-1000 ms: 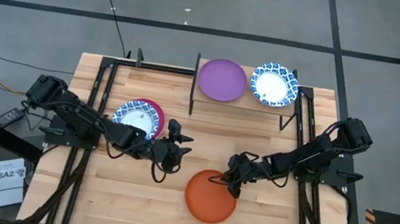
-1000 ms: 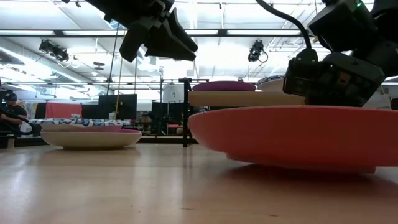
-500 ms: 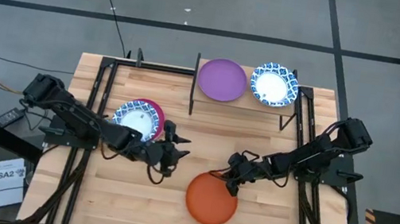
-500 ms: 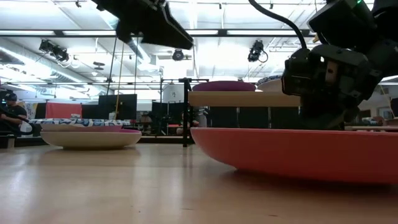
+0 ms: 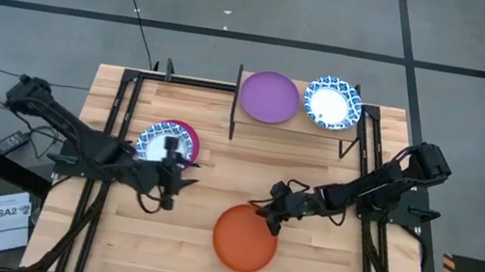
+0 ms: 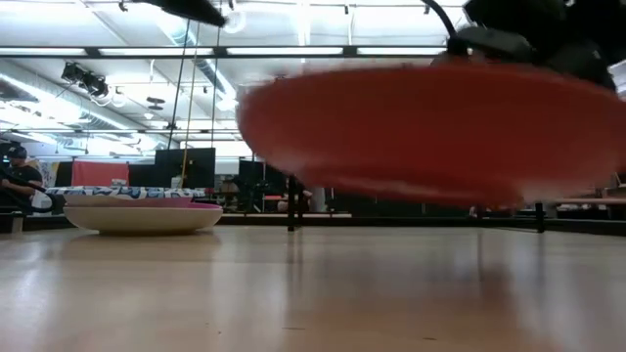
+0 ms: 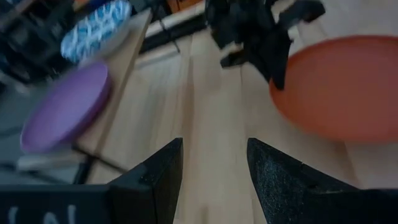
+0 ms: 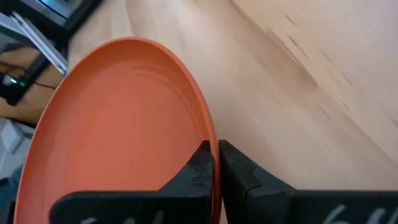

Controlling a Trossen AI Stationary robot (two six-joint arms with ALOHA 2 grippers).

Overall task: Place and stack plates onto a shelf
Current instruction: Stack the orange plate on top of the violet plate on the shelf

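Observation:
An orange plate [image 5: 244, 238] hangs above the table's near middle, and my right gripper [image 5: 266, 216] is shut on it. In the low view the orange plate [image 6: 430, 127] floats clear of the tabletop. My left gripper [image 5: 175, 182] stands open and empty, left of the orange plate and just near of a stack on the table. That stack is a blue-rimmed white plate [image 5: 164, 142] lying on a magenta plate [image 5: 191, 138]. A purple plate [image 5: 269, 96] and a second blue-rimmed white plate [image 5: 332, 102] lie side by side on the shelf [image 5: 295, 122] at the far edge. My right gripper pinches the orange plate's rim [image 8: 208, 134] between its two fingers, one on the plate's upper face and one on the underside. This is the rim's far right part. The fingers slant down from the table's right. The plate hangs clear of the table, slightly tilted.
The shelf's black legs [image 5: 232, 120] stand on the tabletop. Black frame rails [image 5: 121, 102] run along the table's left and right sides. Bare wood [image 5: 237, 169] lies between the shelf and the orange plate. A seated person [image 6: 15, 176] shows far behind the table.
My right gripper has risen with the orange plate. The plate lay flat on the table a second ago; now it hangs clear and sits a little nearer the table's left edge. My left gripper has drawn back toward the left edge and gone up, still open.

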